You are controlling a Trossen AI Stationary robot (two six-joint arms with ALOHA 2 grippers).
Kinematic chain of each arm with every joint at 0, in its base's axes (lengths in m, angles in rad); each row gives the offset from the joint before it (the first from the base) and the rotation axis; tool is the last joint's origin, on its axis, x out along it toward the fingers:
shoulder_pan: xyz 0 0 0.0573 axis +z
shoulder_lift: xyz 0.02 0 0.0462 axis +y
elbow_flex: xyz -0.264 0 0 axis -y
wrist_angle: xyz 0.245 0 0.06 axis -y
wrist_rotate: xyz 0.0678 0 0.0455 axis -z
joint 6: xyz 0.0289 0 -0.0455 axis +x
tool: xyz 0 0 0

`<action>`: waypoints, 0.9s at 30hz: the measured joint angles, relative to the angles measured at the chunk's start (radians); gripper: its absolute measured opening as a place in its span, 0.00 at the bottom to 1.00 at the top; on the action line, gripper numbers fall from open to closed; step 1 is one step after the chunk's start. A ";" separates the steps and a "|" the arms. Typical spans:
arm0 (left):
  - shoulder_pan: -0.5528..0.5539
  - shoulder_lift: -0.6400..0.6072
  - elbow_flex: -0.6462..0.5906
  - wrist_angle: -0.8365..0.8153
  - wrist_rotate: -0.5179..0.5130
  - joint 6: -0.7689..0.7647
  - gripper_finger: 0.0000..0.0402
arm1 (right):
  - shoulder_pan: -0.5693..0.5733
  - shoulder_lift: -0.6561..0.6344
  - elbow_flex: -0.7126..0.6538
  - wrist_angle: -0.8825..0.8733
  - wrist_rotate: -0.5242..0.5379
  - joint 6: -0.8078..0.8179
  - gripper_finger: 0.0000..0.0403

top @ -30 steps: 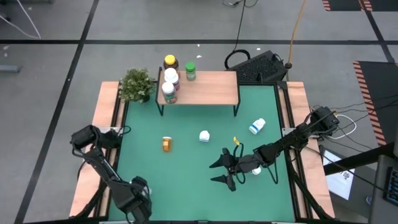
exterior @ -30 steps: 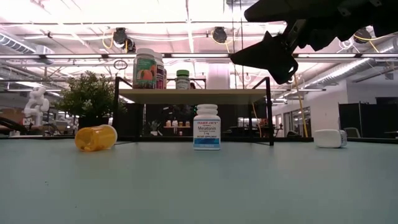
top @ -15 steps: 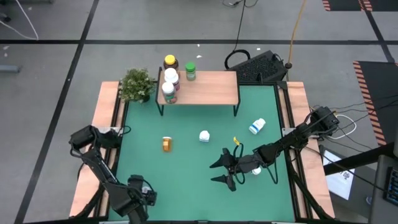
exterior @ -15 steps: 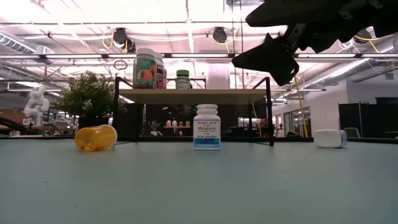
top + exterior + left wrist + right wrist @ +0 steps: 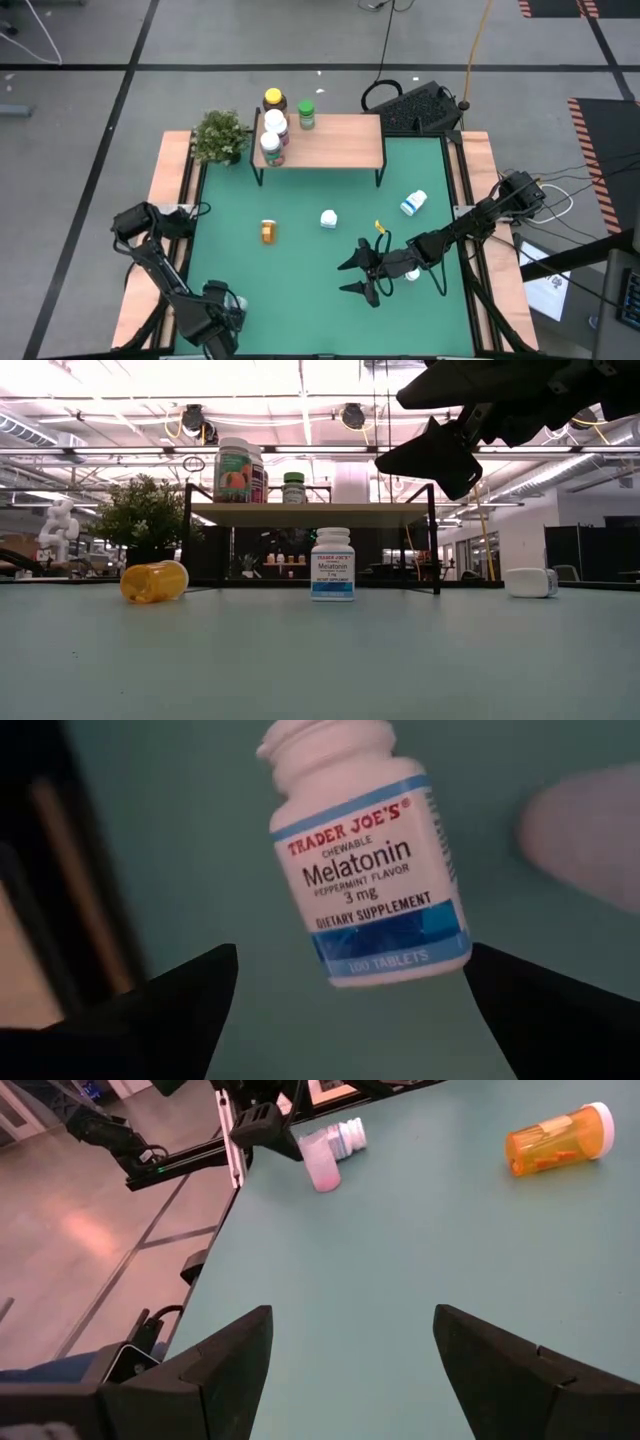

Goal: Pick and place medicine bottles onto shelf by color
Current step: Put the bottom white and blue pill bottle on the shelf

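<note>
On the shelf (image 5: 335, 142) stand several medicine bottles (image 5: 274, 122). An amber bottle (image 5: 268, 231) lies on the green table, a white blue-labelled bottle (image 5: 328, 218) stands mid-table, and another white bottle (image 5: 413, 203) lies to the right. My left gripper (image 5: 215, 320) hangs over the near left corner, pointing down and open. Its fingers stand on either side of a lying white Melatonin bottle (image 5: 365, 870) without touching it. My right gripper (image 5: 347, 278) is open above the table's near middle, with nothing between its fingers (image 5: 353, 1312).
A potted plant (image 5: 220, 135) stands left of the shelf. A pale bottle (image 5: 322, 1168) lies beside the Melatonin bottle near the left arm. Wooden strips (image 5: 165, 200) line the table's left and right sides. Bare green table lies between the two grippers.
My left gripper has rolled about its own pointing line over the near left corner, staying in place and open.
</note>
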 joint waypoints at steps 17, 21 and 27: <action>-0.004 -0.001 -0.065 -0.019 -0.114 -0.086 0.97 | 0.000 0.000 0.000 0.000 0.000 0.001 0.67; -0.009 -0.004 -0.108 0.027 -0.123 -0.085 0.95 | 0.000 0.000 0.000 0.000 0.000 -0.002 0.67; -0.008 -0.004 -0.119 0.028 -0.119 -0.074 0.72 | 0.000 0.000 0.000 0.000 0.001 -0.004 0.67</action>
